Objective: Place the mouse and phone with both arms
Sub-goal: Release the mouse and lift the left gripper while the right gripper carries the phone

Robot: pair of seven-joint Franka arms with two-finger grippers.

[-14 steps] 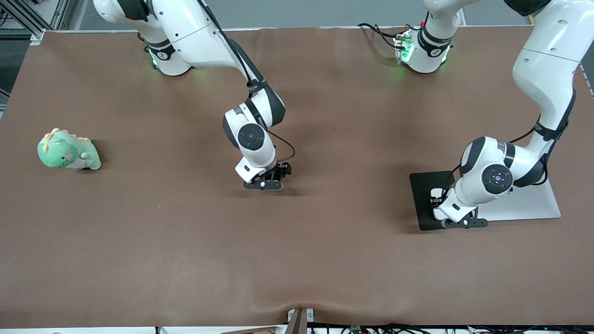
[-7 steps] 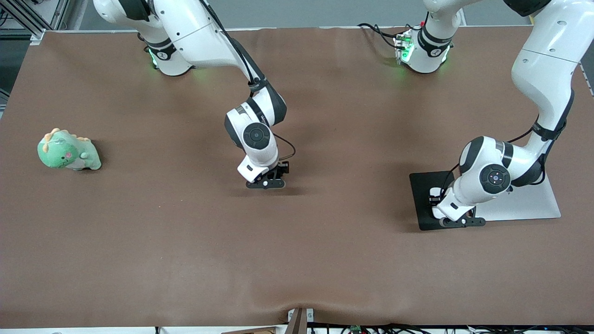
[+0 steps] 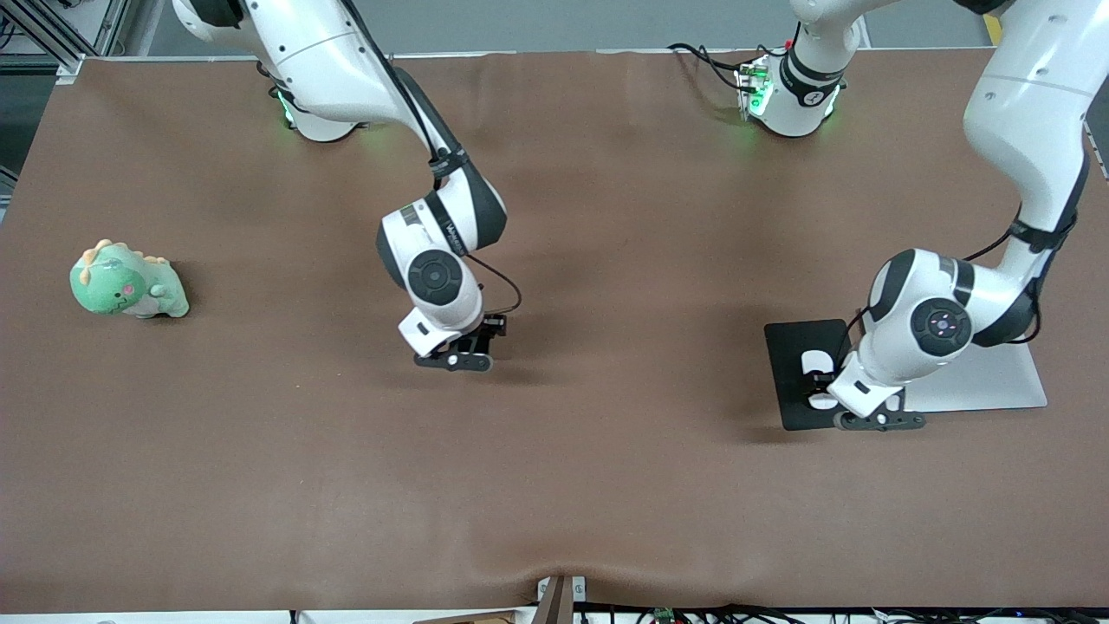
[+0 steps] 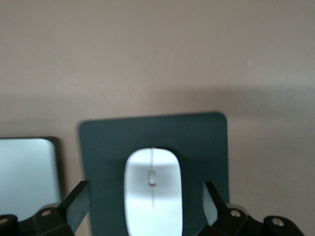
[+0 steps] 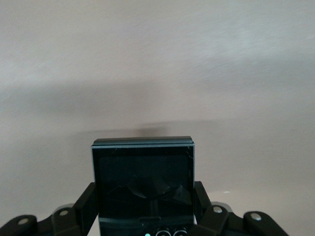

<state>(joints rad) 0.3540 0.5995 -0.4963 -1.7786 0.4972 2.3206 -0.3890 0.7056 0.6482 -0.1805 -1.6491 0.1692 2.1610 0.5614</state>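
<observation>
The white oval mouse [image 4: 152,196] lies on a dark pad [image 4: 206,142] toward the left arm's end of the table; a bit of it shows in the front view [image 3: 814,360]. My left gripper [image 3: 875,420] is low over it and open, one finger on each side of the mouse, both clear of it [image 4: 147,204]. My right gripper [image 3: 455,360] is low over the bare middle of the table. It is shut on the black phone [image 5: 142,177], gripping its two side edges. The gripper hides the phone in the front view.
A pale flat slab [image 3: 996,381] lies against the dark pad [image 3: 788,373], toward the left arm's end. A green plush dinosaur [image 3: 128,282] sits near the right arm's end. The brown table top lies flat.
My right gripper has moved with the phone toward the right arm's end of the table. My left gripper has shifted slightly, and more of the mouse shows beside it.
</observation>
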